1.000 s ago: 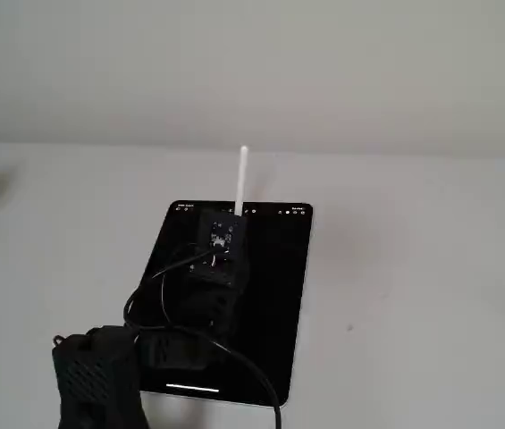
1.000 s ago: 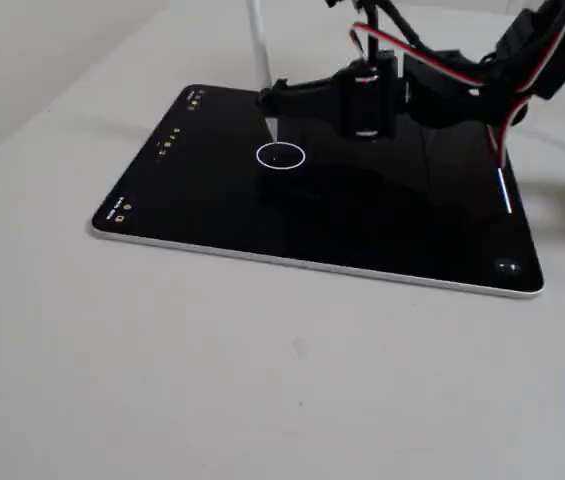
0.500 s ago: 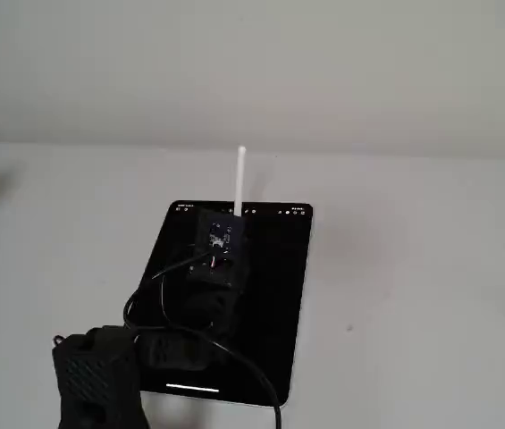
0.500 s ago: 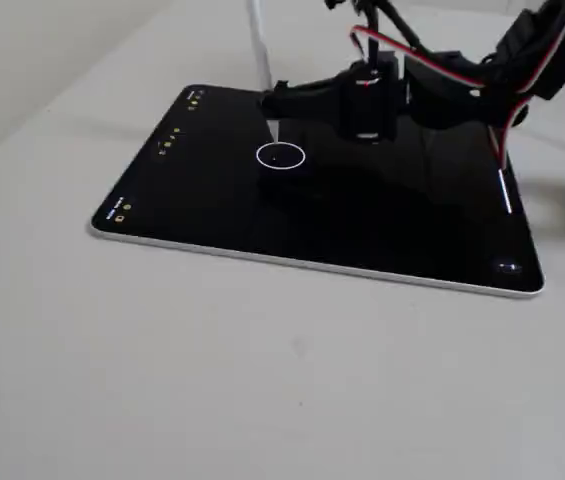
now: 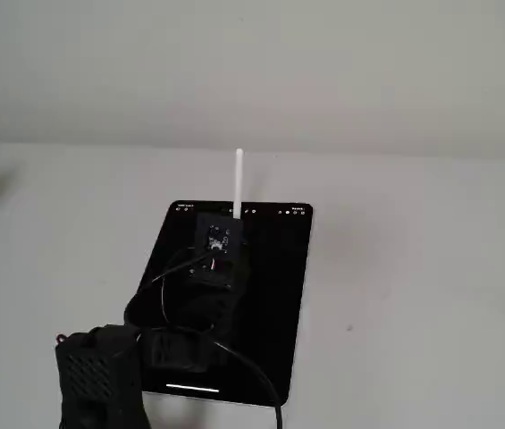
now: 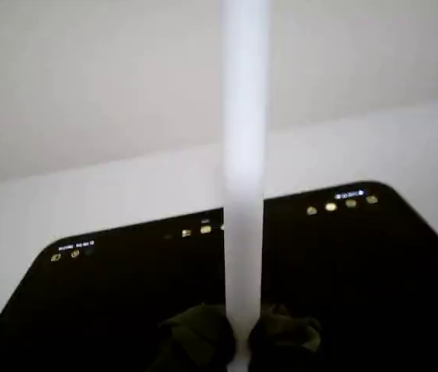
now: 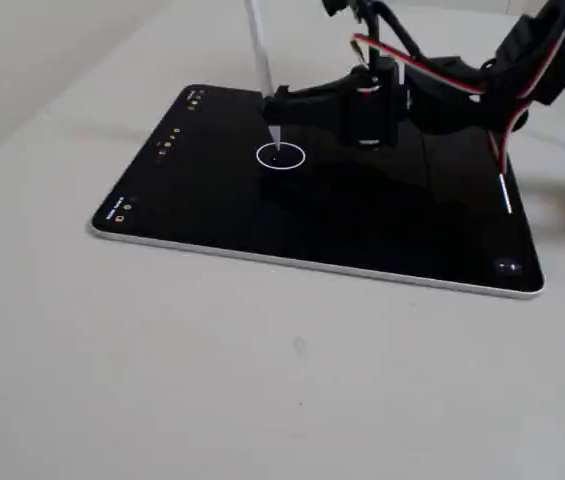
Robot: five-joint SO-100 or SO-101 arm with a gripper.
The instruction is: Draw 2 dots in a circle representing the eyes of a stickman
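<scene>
Sitting toward the toolbar end of the black tablet screen point(image 7: 342, 215), one thin white outline circle point(image 7: 281, 156) is the landmark for this step. Inside the circle, the tip of the slim white plastic stylus point(image 7: 260, 60) stands almost upright, at or just above the glass; contact cannot be confirmed. One faint speck may show inside the circle beside the tip, but the dots cannot be counted with confidence.

The black two-finger gripper point(image 7: 280, 103) is clamped narrowly around the stylus, directly above the circle; the wrist view shows both dark fingertips point(image 6: 200, 335) pressed against the shaft.

Judgement: each mark calls for a short vertical touch and a clean lift, with a small sideways shift inside the circle between them, avoiding any drag.

Count: one circle, one stylus, one tablet, one arm.
</scene>
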